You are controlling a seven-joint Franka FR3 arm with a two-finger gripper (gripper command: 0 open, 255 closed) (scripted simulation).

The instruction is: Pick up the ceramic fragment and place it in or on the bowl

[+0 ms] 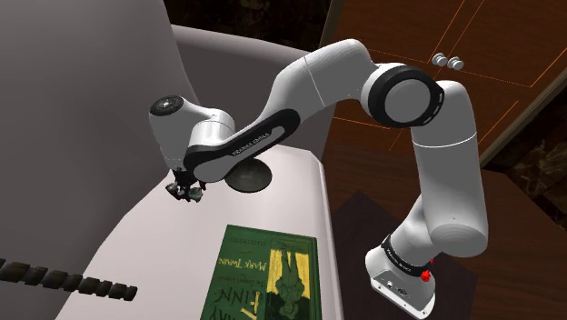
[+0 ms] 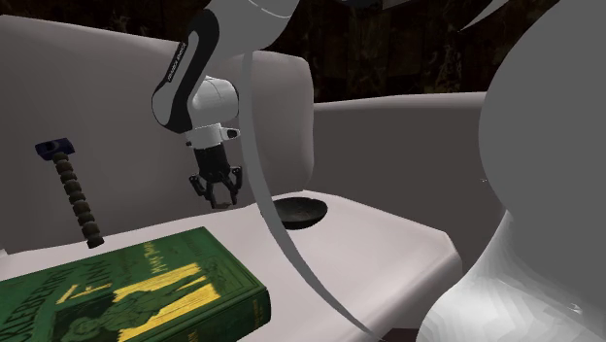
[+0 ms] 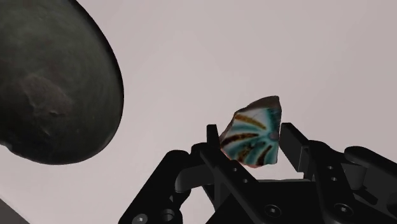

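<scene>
Wrist view: pincer (image 3: 251,135) clasps striped fragment (image 3: 254,140).

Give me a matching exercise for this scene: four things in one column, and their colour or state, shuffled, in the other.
Things:
1 ceramic fragment
2 bowl
3 book
4 hammer

Descriptions:
A green cover, lying flat
B teal-striped, clasped in the hand
C blue head, beaded handle
D dark and round

Pairs: 1-B, 2-D, 3-A, 4-C

The ceramic fragment (image 3: 254,137) is showing a smooth, painted glaze; the dark bowl (image 3: 51,83) is looking matt and mottled; the green book (image 1: 268,273) is looking smooth-covered.
</scene>
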